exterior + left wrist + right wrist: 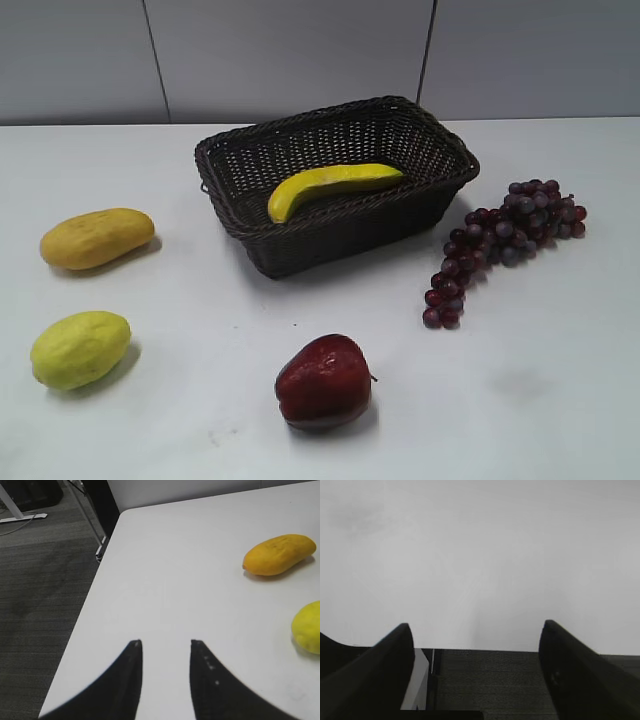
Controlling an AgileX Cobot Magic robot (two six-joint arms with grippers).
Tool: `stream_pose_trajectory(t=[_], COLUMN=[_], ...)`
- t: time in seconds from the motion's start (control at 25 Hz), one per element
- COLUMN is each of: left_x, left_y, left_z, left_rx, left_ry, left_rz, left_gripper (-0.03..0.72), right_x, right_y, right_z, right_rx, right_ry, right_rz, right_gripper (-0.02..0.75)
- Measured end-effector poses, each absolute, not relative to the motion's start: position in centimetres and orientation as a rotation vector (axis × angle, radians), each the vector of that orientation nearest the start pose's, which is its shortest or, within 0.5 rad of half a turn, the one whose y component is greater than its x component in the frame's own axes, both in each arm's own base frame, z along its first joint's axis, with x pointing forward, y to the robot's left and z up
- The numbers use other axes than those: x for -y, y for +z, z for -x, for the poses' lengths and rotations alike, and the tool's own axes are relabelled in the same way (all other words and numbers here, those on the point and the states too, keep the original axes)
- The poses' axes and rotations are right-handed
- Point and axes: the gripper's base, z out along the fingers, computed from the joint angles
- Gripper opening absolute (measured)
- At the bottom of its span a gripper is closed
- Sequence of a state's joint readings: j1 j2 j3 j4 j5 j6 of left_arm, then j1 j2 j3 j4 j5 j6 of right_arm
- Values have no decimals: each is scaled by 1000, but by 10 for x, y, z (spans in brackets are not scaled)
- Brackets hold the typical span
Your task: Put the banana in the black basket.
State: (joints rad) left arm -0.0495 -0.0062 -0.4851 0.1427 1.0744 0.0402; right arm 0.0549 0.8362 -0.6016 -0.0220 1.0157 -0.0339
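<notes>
The bright-yellow banana (325, 185) lies inside the black basket (300, 245), which stands at the back middle of the white table in the exterior view. Neither arm shows in that view. My left gripper (165, 642) is open and empty over the table's left edge, well away from the basket. My right gripper (475, 630) is open and empty above the table's front edge, with bare tabletop ahead of it. The banana and basket do not show in either wrist view.
An orange-yellow oval fruit (97, 238) (279, 555) and a yellow-green fruit (80, 349) (307, 627) lie at the left. A red apple (324, 382) sits in front, purple grapes (505, 240) right of the basket. The floor (45, 580) drops off past the left table edge.
</notes>
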Motion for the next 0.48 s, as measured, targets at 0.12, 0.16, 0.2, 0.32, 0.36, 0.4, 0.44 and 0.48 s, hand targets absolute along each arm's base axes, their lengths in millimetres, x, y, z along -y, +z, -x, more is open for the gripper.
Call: stream_pose_trajectory(t=[0.12, 0.16, 0.2, 0.32, 0.36, 0.4, 0.44, 0.48], left_x=[-12, -12, -12, -12, -12, -12, -12, -12], left_y=[273, 273, 273, 273, 273, 273, 273, 273], left_z=[5, 5, 5, 5, 5, 5, 5, 5], left_rx=[-2061, -2061, -2061, -2061, -2061, -2061, -2061, -2061], left_ry=[166, 166, 166, 166, 166, 166, 166, 166], left_rz=[-85, -85, -85, -85, -85, -85, -85, -85], left_gripper=[240, 240, 240, 240, 240, 240, 240, 240], right_x=[-5, -4, -4, -4, -3, -3, -3, -3], right_y=[252, 251, 250, 254, 255, 258, 260, 261], right_z=[-111, -105, -101, -91, -87, -83, -79, -75], right_rx=[-2713, -2709, -2702, -2646, -2621, -2593, -2565, -2540], right_ry=[-13, -10, -7, -5, -3, -1, 0, 4], right_rz=[102, 92, 82, 80, 78, 77, 76, 74], right_gripper=[582, 582, 582, 582, 582, 582, 582, 582])
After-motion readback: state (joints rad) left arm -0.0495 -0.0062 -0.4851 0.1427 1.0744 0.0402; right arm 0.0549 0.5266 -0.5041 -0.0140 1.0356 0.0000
